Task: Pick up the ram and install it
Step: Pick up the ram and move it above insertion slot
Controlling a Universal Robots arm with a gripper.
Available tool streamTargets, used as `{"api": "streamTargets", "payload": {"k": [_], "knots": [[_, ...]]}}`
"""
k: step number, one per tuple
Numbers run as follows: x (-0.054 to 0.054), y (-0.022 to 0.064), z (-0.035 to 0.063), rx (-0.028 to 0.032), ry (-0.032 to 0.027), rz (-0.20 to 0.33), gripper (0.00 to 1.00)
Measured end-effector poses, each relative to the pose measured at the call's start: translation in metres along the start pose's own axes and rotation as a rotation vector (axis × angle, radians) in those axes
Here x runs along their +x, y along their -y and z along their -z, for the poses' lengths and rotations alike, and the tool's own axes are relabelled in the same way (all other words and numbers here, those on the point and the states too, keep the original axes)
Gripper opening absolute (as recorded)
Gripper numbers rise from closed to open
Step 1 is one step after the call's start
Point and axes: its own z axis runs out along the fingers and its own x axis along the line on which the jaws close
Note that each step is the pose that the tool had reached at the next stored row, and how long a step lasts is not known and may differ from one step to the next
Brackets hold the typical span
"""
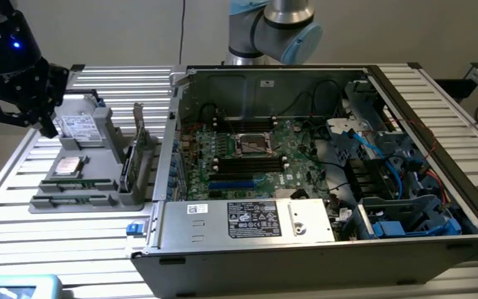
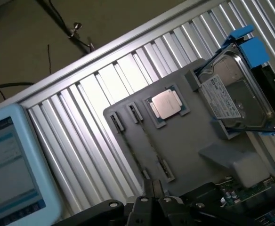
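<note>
Two ram sticks, narrow and green, stand on edge in slots at the front of a grey parts tray, one just behind the other. My black gripper hovers over the tray's back corner at the exterior view's left, well above the sticks and beside the hard drive. The wrist view looks down on the tray, and the gripper is shut there, fingers pressed together with nothing between them. The open computer case lies to the tray's right, its motherboard exposed.
The tray also carries a CPU, the silver hard drive in a blue bracket, and an upright green expansion card. A pale blue tablet lies on the slatted table near the tray. Cables and drive cages fill the case's right side.
</note>
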Motion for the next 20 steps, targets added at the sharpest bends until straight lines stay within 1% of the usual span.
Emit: {"api": "streamTargets", "payload": {"k": [14, 17, 20], "knots": [[0.0, 0.0, 0.0, 0.006, -0.0083, 0.253, 0.11], [0.0, 0.0, -0.0001, 0.0094, -0.0095, 0.308, 0.11], [0.0, 0.0, 0.0, 0.0156, -0.0105, 0.363, 0.11]]}}
